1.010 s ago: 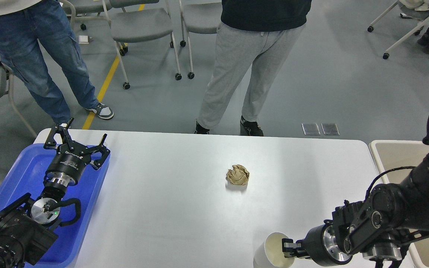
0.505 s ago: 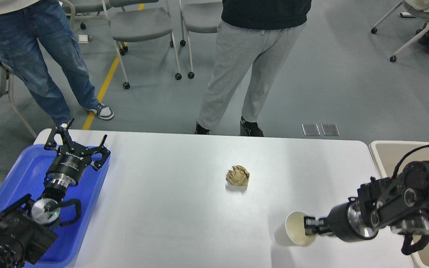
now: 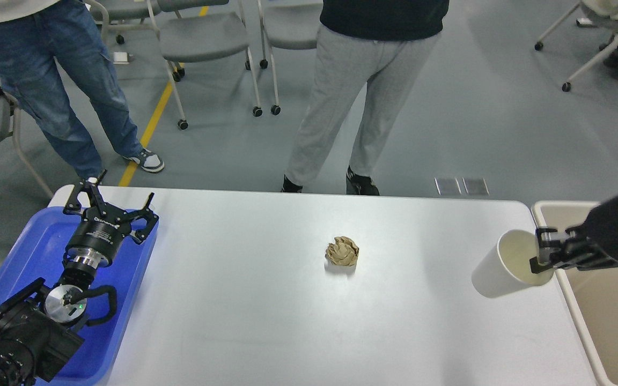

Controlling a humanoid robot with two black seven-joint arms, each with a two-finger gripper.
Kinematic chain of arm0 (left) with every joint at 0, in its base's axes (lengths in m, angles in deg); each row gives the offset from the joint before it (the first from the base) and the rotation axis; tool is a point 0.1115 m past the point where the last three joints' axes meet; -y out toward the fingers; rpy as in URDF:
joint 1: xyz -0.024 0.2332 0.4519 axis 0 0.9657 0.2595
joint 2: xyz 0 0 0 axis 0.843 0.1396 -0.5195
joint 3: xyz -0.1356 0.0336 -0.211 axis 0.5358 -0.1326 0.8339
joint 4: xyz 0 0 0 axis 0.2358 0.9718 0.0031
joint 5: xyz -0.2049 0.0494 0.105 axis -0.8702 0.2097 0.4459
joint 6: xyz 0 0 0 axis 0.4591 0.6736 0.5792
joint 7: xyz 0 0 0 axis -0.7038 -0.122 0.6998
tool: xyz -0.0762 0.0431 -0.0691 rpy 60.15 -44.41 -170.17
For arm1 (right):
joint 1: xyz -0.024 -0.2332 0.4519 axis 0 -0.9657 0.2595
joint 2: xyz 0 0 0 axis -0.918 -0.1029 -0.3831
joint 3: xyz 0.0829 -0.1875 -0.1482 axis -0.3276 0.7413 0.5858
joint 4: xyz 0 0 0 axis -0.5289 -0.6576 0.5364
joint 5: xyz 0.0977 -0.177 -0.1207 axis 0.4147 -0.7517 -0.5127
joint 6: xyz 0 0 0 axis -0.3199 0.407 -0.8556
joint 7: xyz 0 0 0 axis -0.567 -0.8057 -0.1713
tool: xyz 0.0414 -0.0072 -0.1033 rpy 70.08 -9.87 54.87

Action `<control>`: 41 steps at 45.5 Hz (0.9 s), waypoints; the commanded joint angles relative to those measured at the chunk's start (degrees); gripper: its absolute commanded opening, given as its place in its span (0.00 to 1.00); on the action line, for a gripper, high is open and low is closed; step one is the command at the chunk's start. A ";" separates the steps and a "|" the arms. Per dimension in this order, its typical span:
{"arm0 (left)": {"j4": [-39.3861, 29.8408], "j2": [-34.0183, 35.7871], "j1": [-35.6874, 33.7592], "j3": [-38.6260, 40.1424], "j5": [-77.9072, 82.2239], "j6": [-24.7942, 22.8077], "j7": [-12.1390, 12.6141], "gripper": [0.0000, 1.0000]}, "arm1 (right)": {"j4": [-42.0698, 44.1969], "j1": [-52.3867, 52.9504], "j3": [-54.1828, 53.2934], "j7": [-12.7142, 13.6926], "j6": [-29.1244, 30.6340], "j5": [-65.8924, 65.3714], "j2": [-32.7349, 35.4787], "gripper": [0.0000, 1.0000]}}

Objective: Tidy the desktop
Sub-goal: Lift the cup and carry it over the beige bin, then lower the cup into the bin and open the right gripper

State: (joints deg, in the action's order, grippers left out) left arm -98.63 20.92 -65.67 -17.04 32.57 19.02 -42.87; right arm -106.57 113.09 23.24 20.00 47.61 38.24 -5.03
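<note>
The white desktop (image 3: 266, 311) fills the lower middle of the head view. A crumpled brown paper ball (image 3: 342, 251) lies near its centre. My right gripper (image 3: 541, 251) is shut on the rim of a white paper cup (image 3: 505, 265), which hangs tilted above the table's right edge, its mouth facing the beige bin (image 3: 604, 311). My left gripper (image 3: 109, 205) is open and empty, held over the far end of the blue tray (image 3: 30, 257) at the left.
Two people stand just beyond the table's far edge, one in grey trousers (image 3: 341, 102) at the middle, one in jeans (image 3: 51, 86) at the left. Wheeled chairs (image 3: 207, 37) stand behind them. The bin sits off the table's right edge.
My right arm has lifted the cup from the front of the table and carried it right and away, to the table's right edge by the bin. The left arm has stayed in place.
</note>
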 commanded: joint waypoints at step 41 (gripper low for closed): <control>0.00 0.05 -0.01 0.00 0.00 0.00 0.00 1.00 | 18.89 -21.47 -13.42 4.27 -31.47 10.23 33.80 0.00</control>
State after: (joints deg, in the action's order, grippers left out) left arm -98.62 20.97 -65.68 -17.03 32.56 19.02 -42.87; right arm -94.15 110.11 23.82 22.77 30.26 44.64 17.50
